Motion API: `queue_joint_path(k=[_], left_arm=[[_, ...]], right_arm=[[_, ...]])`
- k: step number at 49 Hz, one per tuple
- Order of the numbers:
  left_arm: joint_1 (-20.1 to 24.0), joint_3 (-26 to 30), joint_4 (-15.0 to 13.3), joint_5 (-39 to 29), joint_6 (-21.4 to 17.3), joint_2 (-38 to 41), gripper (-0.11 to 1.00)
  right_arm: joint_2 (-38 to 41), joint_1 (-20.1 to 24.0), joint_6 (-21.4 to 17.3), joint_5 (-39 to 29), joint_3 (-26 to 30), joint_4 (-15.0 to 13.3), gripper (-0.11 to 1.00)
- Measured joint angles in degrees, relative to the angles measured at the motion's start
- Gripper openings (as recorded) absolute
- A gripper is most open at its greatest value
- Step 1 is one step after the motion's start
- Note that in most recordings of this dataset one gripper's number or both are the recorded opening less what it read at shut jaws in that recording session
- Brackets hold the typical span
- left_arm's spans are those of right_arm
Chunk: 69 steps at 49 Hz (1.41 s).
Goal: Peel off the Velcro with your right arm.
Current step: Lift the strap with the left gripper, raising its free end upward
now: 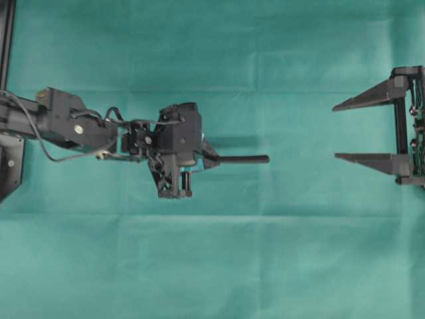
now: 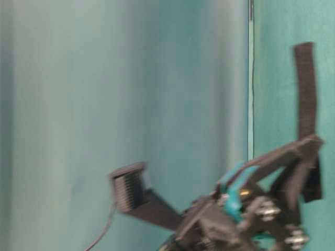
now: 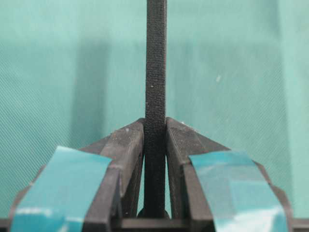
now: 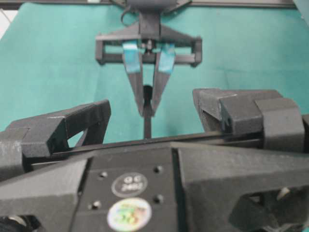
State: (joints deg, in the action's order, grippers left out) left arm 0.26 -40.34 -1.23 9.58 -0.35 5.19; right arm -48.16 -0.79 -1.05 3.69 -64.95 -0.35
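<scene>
— What are you worrying about from where you're standing?

— The hold, mostly. The left gripper (image 3: 155, 126) is pinching the Velcro (image 1: 242, 159) between its teal-taped fingers (image 3: 63, 186), jaws pressed together on the strip. If the right arm tugs hard, I'm guessing the strip could slide out of that pinch, or both layers could come away together instead of peeling.

— And the right side?

— The right gripper (image 1: 337, 131) is sitting at the far edge of the green table (image 1: 212, 266), jaws standing wide apart and holding nothing. It's well apart from the strip's free end.

— Where is the strip pointing?

— Straight out from the left jaws toward the gap between the right ones, roughly in line with it. In the right wrist view it's hanging thin and dark below the other gripper. It's narrow, so the pointed fingers (image 1: 364, 100) could easily be closing beside it or catching only an edge. It's also floppy, I'd judge, so a nudge might be bending it away.

— Can you see a seam to peel?

— No, I'm not making out where the layers split.
</scene>
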Motion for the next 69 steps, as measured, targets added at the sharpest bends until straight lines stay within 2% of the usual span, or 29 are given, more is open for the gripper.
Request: queue_joint_path(k=[8,18,29,37,46,58,63,69], left_arm=[[-0.09,-1.23,0.00,0.00,0.00,-5.54,0.13],[-0.70,-2.81,0.00,0.00,0.00,-12.83,0.13],[-1.14,-3.87,0.00,0.18,0.00,-18.90,0.13],[-1.23,-4.04,0.00,1.49,0.79,-21.45,0.13],[-1.23,-5.01,-0.09,6.50,4.22,-23.64,0.13],[-1.23,-7.03,-0.18,11.95,10.55,-26.02,0.13],[-1.23,-7.03,-0.26,12.92,12.74,-26.02,0.13],[-1.23,-6.86,-0.35,13.80,15.21,-25.84,0.13]], right_arm=[[-0.35,0.00,0.18,0.88,0.26,-2.29,0.93],[-1.49,0.00,0.26,1.05,2.64,-7.03,0.93],[-1.93,0.00,0.35,1.05,5.54,-13.10,0.93],[-2.02,-0.35,0.44,1.05,7.82,-19.07,0.93],[-1.67,-2.11,1.14,1.67,9.05,-27.69,0.93],[2.02,-3.69,5.27,5.36,10.11,-37.18,0.93],[4.22,-4.48,7.65,6.15,11.07,-39.11,0.93],[7.38,-5.10,10.11,6.42,12.66,-39.55,0.93]])
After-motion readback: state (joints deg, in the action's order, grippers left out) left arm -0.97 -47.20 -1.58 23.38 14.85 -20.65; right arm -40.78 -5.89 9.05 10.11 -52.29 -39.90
